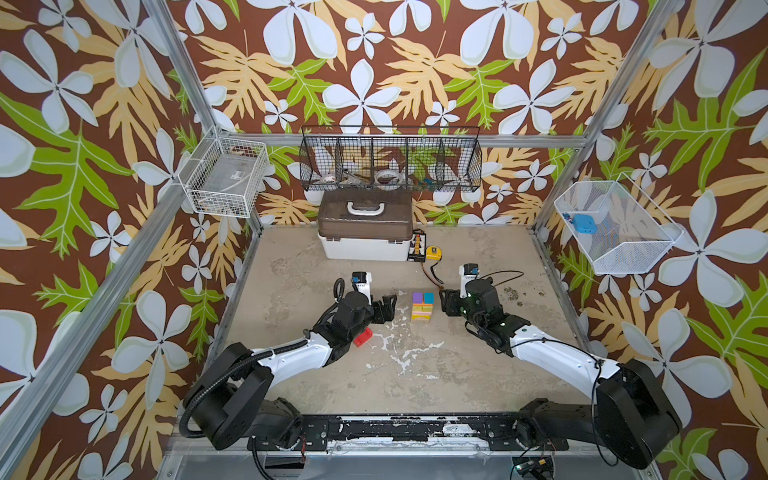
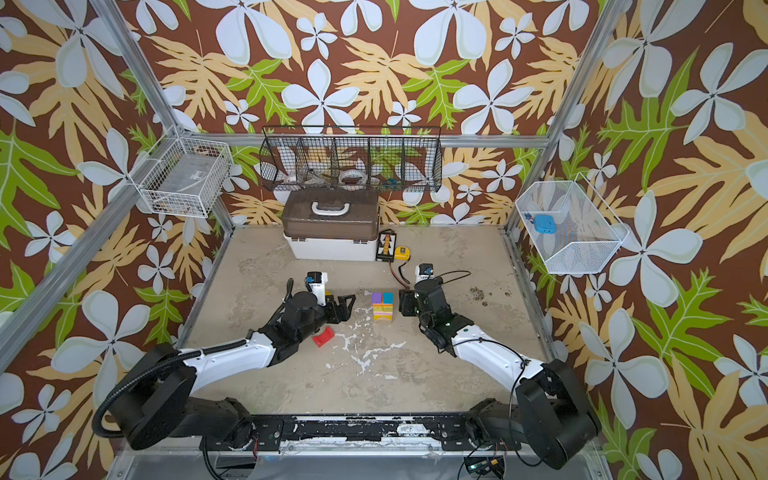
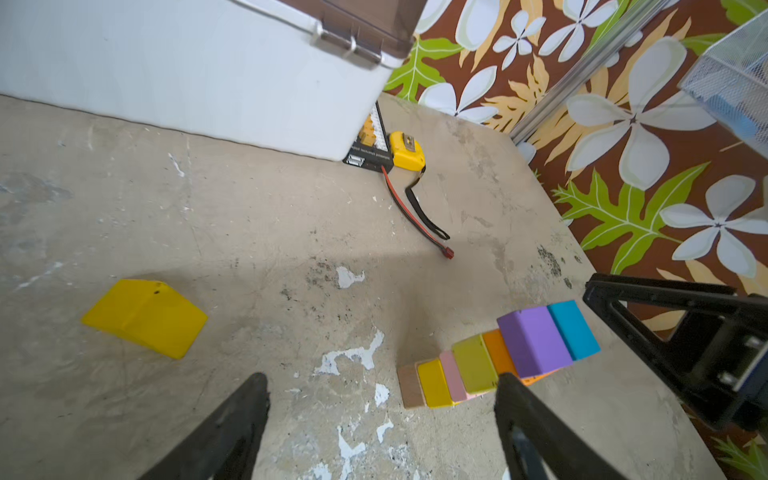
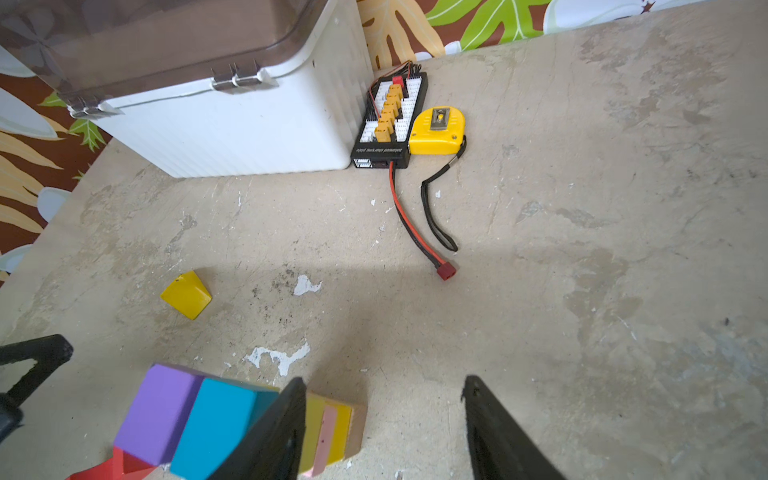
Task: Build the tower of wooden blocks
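Note:
The tower [image 1: 422, 306] stands mid-table, a short stack of wood blocks: plain wood at the base, then yellow, pink, yellow-green and orange, with purple and teal side by side on top [image 3: 536, 340]. My left gripper [image 1: 388, 305] is open just left of it, nothing between its fingers [image 3: 380, 395]. My right gripper [image 1: 446, 303] is open just right of it, also empty [image 4: 383, 386]. A yellow roof piece [image 3: 145, 318] lies loose beyond the left gripper. A red arch block [image 1: 363, 337] lies beside the left forearm.
A white box with a brown lid [image 1: 365, 228] stands at the back. Beside it lie a black charging board [image 4: 388, 120], a yellow tape measure [image 4: 436, 133] and a red-black cable [image 4: 411, 224]. Wire baskets hang on the walls.

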`<state>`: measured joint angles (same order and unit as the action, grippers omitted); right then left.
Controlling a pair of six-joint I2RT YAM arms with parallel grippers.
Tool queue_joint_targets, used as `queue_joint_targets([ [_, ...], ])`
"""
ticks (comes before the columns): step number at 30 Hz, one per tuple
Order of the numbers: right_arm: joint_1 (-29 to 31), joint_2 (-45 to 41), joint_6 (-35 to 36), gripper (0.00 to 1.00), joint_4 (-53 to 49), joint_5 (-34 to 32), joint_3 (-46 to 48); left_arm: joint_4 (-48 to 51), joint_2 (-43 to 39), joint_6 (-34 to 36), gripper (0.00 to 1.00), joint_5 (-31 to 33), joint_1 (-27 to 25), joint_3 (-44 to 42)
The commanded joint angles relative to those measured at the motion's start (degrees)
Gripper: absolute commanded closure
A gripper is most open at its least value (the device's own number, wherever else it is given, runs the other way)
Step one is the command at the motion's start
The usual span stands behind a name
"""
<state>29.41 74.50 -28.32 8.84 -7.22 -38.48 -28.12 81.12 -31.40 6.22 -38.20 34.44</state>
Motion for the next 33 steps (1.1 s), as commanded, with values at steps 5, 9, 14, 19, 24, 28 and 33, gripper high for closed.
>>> queue_joint_targets([
  [5, 1.6, 1.2, -1.2, 0.41, 2.4, -2.8, 0.5, -0.8, 4.5, -0.6, 0.17, -0.1, -1.8, 2.5],
  [9, 2.3, 1.3, -1.6, 0.41, 2.9, -2.9, 0.9, -0.4, 6.0, -0.2, 0.18, -0.5, -2.5, 3.7],
  [14, 3.2, 1.2, -1.5, 0.41, 2.5, -2.9, 0.5, -0.2, 7.0, -0.4, 0.19, -0.3, -3.4, 4.7],
  [19, 4.0, 1.3, -1.5, 0.41, 2.3, -3.2, 0.1, 0.2, 7.9, -0.3, 0.20, -0.3, -4.3, 5.8],
  [24, 4.3, 1.9, -1.5, 0.41, 2.2, -3.2, -0.2, 0.5, 8.5, -0.2, 0.20, -0.4, -4.5, 6.7],
  [28, 4.6, 2.2, -1.5, 0.42, 2.1, -3.2, -0.5, 0.9, 8.9, -0.2, 0.21, -0.4, -4.7, 7.3],
  [33, 4.7, 1.5, -1.5, 0.42, 1.7, -4.2, -0.4, 1.0, 9.2, -0.1, 0.21, -0.5, -4.9, 7.7],
])
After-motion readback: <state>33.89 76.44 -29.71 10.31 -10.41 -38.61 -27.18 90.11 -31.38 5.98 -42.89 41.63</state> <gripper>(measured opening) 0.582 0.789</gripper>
